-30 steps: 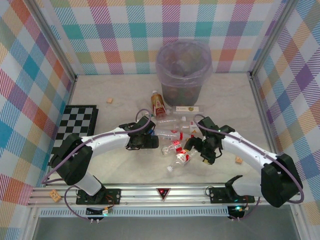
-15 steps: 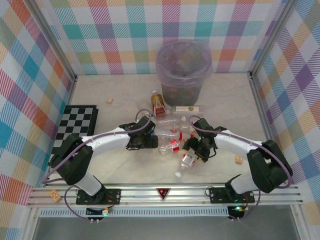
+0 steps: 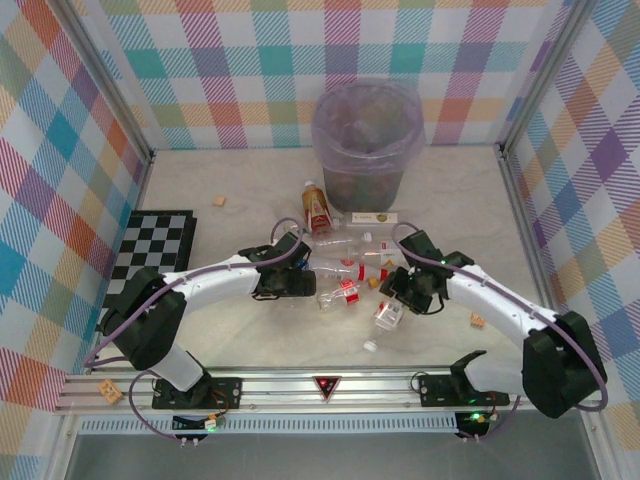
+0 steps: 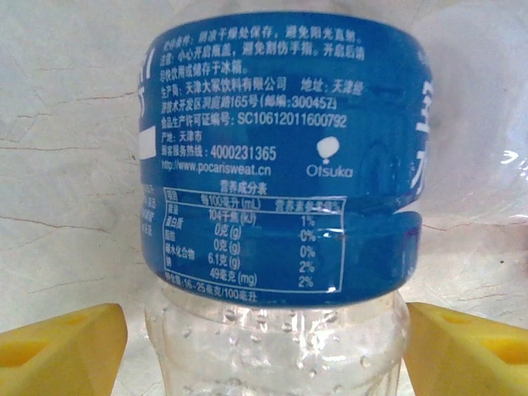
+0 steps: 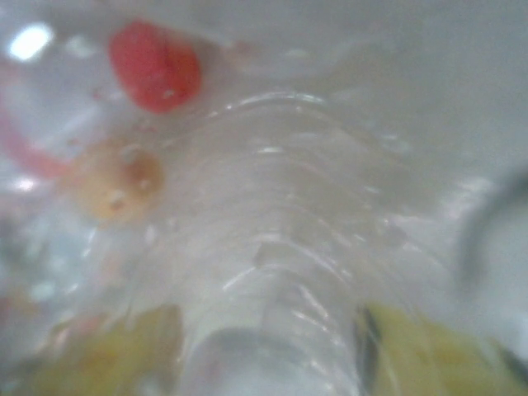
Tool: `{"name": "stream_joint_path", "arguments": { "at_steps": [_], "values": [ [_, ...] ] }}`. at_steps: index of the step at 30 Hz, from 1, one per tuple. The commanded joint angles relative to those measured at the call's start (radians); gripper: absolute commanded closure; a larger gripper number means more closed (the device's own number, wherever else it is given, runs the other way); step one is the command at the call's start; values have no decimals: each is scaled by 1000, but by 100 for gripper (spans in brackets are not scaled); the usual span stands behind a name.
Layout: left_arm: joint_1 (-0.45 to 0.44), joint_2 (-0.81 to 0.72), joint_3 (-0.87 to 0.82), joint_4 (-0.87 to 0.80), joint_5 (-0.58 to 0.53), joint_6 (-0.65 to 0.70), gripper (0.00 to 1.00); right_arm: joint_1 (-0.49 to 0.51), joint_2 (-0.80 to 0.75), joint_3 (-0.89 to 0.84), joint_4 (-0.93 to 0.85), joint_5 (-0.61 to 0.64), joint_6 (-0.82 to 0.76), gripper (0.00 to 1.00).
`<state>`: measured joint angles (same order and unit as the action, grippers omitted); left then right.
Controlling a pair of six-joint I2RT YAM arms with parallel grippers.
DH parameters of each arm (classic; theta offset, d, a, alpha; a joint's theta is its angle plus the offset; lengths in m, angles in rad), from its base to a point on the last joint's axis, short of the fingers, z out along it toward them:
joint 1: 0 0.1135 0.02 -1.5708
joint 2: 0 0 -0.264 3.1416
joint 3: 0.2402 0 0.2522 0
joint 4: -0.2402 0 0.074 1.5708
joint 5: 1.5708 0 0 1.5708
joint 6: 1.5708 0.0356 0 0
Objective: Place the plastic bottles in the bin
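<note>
**Early going: most bottles lying short of the bin**

Farthest from the bin [image 3: 345, 178], my right gripper [image 3: 398, 297] is clamping a clear bottle [image 3: 383, 318], with the cap pointing away from the bin. Closer to the bin, my left gripper [image 3: 300, 284] is straddling a blue-label bottle [image 4: 280, 157]; I can't tell whether it's pinching. Closer again, a cluster of bottles [image 3: 345, 268] is lying loose, and a brown bottle [image 3: 317, 210] is sitting just short of the bin. I'm judging most of the job as remaining; the bin's contents are too murky to count.

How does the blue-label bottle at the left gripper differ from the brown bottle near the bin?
The blue-label bottle is clear; the brown bottle is dark reddish-brown. The blue-label bottle sits between the fingers of the left gripper; the brown bottle lies free. Both lie on the table.
</note>
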<state>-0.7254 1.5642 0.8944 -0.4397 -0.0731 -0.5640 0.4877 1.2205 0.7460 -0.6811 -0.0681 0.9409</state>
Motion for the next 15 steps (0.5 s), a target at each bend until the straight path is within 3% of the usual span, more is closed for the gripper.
{"name": "stream_joint_path", "arguments": {
  "at_steps": [1,7,15],
  "values": [
    [-15,-4,6,4,-18,0,15,-35,-61,95,-145,64,-79,48],
    [-15,-1,6,-7,-38,4,15,-125,-82,389,-249,167,-256,48],
    [-14,-15,-12,-7,-63,-4,16,-176,65,794,-127,247,-430,49]
  ]
}}
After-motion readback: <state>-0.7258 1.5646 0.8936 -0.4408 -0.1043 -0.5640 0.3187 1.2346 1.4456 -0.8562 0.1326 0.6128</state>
